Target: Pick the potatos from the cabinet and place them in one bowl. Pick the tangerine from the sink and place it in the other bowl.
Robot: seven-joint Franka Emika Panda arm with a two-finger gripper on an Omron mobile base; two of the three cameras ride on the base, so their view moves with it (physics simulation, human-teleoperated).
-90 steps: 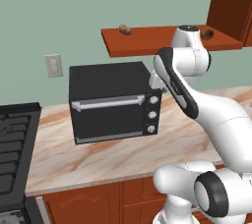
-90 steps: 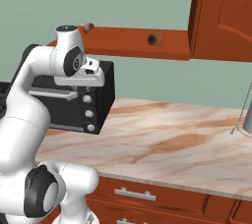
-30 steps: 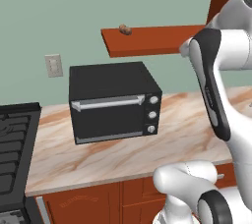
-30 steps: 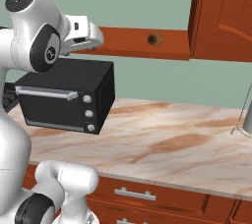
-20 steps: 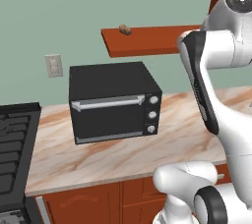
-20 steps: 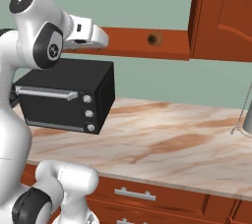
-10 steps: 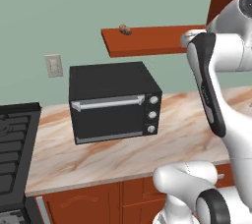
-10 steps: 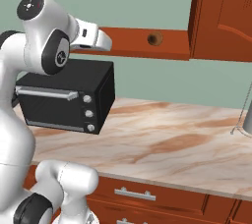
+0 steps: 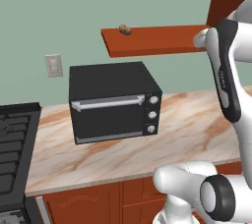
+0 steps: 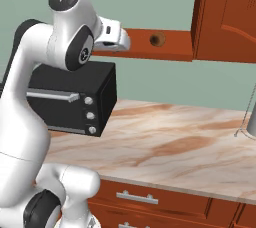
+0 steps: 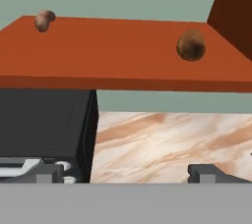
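Far left in the left base view sat a black stove [image 9: 12, 139], then a wall outlet [image 9: 53, 65] on the green wall, then the black toaster oven [image 9: 112, 101] on the marble counter [image 9: 118, 156]. Above it ran the cabinet's open shelf [image 9: 152, 40], and there was one of the potatos [image 9: 125, 29], out at the shelf's left end. The hand view had that far potato [image 11: 43, 21] at upper left and a second, nearer potato [image 11: 191, 44] over to the right, close to the cabinet wall [image 11: 235, 12]; both were resting on the board, untouched.

The gripper [image 10: 116, 35] was up at shelf height, short of the board's edge, jaws spread wide with nothing between them (fingertips just peeking up at the bottom of the hand view). So the task looked barely begun: no potato lifted, and the tangerine leg not started, by my reading. I'd guess the nearer potato was the first target.

Moving right, the counter ran on bare and streaked tan, drawer fronts [image 10: 145, 199] below, the panelled cabinet door [image 10: 227, 14] above, and a sliver of something grey and metal [image 10: 250, 122] at the far right edge, too cropped to name.
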